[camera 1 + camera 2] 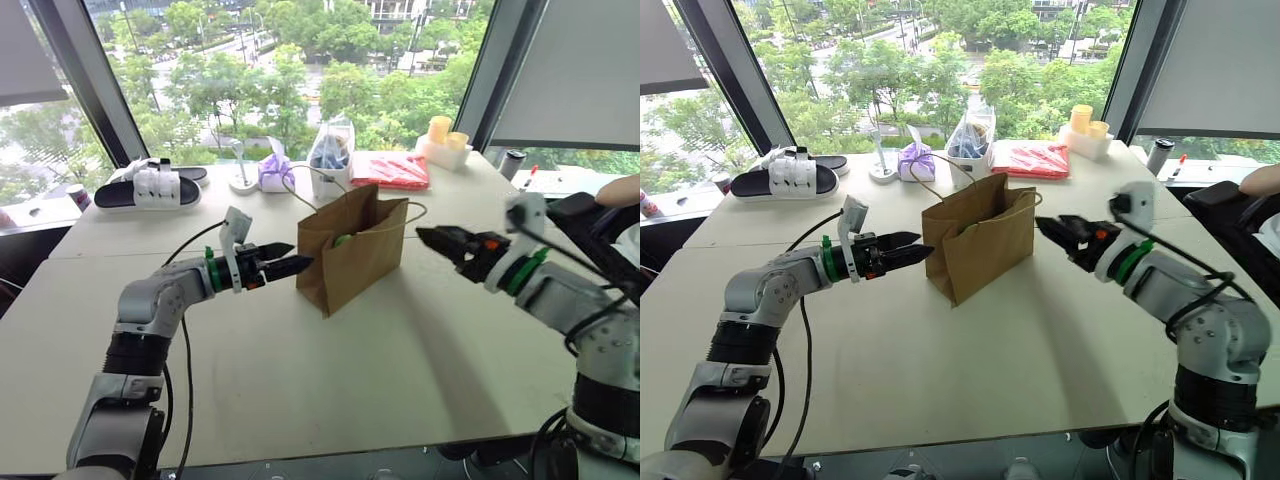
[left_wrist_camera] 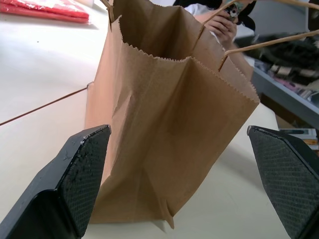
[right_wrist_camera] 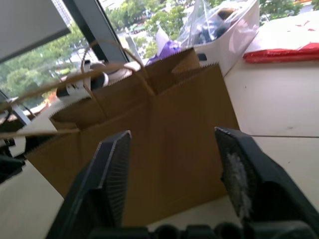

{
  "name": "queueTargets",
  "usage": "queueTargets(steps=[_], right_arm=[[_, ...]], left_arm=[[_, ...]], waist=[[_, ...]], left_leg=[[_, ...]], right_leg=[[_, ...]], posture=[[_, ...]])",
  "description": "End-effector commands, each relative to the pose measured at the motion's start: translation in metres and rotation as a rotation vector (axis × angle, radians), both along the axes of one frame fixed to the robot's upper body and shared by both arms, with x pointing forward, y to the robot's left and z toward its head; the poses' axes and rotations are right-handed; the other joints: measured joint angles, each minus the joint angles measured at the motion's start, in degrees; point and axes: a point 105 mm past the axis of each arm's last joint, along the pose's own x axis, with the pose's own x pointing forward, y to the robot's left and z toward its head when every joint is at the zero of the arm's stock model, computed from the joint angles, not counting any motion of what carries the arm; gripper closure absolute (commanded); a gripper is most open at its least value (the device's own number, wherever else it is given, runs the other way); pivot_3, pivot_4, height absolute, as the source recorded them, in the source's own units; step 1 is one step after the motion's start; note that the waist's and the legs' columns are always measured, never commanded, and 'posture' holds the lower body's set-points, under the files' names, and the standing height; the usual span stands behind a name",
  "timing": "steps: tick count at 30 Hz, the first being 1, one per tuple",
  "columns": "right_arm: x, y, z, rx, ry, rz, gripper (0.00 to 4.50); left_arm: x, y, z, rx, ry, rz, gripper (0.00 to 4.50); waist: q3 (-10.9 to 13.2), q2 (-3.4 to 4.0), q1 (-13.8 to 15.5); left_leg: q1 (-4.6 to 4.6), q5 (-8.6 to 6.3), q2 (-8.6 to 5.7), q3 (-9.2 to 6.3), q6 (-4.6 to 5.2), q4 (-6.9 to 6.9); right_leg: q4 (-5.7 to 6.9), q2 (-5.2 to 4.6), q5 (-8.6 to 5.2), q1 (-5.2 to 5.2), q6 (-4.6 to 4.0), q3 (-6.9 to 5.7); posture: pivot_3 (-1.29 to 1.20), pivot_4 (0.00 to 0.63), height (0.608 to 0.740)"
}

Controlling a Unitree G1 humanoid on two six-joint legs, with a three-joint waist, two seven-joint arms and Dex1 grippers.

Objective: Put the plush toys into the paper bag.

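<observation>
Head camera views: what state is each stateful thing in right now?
Brown kraft paper bag: upright, mouth open, handles slack.
Lime green plush toy: inside the bag, partly visible.
Left gripper: open, empty, beside the bag.
Right gripper: open, empty, apart from the bag.
Clear plastic bag: standing in white tub.

We see a pale table (image 1: 300, 370), apparently two tabletops pushed together along a seam, set against tall windows (image 1: 300, 60) with dark slanted frames (image 1: 85, 80). Daylight comes in from green treetops outside, and grey blinds (image 1: 580, 70) hang at the right.
</observation>
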Motion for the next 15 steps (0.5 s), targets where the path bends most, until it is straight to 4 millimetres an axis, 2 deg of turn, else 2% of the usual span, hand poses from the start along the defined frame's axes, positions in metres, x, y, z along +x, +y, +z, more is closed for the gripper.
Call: queueTargets(steps=[1, 2, 3, 8, 15], right_arm=[[-0.001, 0.032, -0.003, -0.061, -0.051, 0.108, 3.65], [-0.002, 0.041, -0.007, -0.073, -0.053, 0.137, 4.21], [-0.001, 0.047, -0.009, -0.081, -0.056, 0.157, 4.45], [0.007, 0.071, -0.013, -0.106, -0.073, 0.214, 4.45], [0.023, 0.086, -0.019, -0.129, -0.084, 0.235, 4.45]], left_arm=[[-0.004, -0.002, 0.004, 0.008, -0.047, -0.026, 0.0], [-0.004, -0.003, 0.003, 0.009, -0.047, -0.03, 0.0], [-0.005, -0.003, 0.003, 0.011, -0.047, -0.031, 0.0], [-0.005, -0.007, 0.0, 0.027, -0.063, -0.029, 0.0], [0.003, -0.015, -0.007, 0.055, -0.093, 0.025, 0.0]], waist=[[0.0, 0.0, -0.05], [0.0, 0.0, -0.09], [0.0, 0.0, -0.08], [0.0, 0.0, -0.02], [0.0, 0.0, -0.02]], left_leg=[[0.0, 0.0, 0.0, 0.0, 0.0, 0.0], [0.0, 0.0, 0.0, 0.0, 0.0, 0.0], [0.0, 0.0, 0.0, -0.01, 0.0, 0.0], [0.0, 0.0, 0.0, -0.03, -0.01, 0.02], [0.0, 0.01, -0.01, -0.05, -0.02, 0.02]], right_leg=[[0.0, 0.0, 0.0, 0.0, 0.0, 0.0], [0.0, 0.0, 0.0, 0.0, 0.0, 0.0], [0.0, 0.0, 0.0, 0.0, 0.0, 0.0], [0.0, 0.01, 0.0, 0.0, 0.0, -0.01], [0.0, 0.01, 0.0, 0.01, 0.0, -0.01]], posture=[[0.0, 0.15, 0.74], [0.0, 0.15, 0.74], [0.0, 0.15, 0.74], [0.0, 0.15, 0.74], [0.0, 0.15, 0.74]])
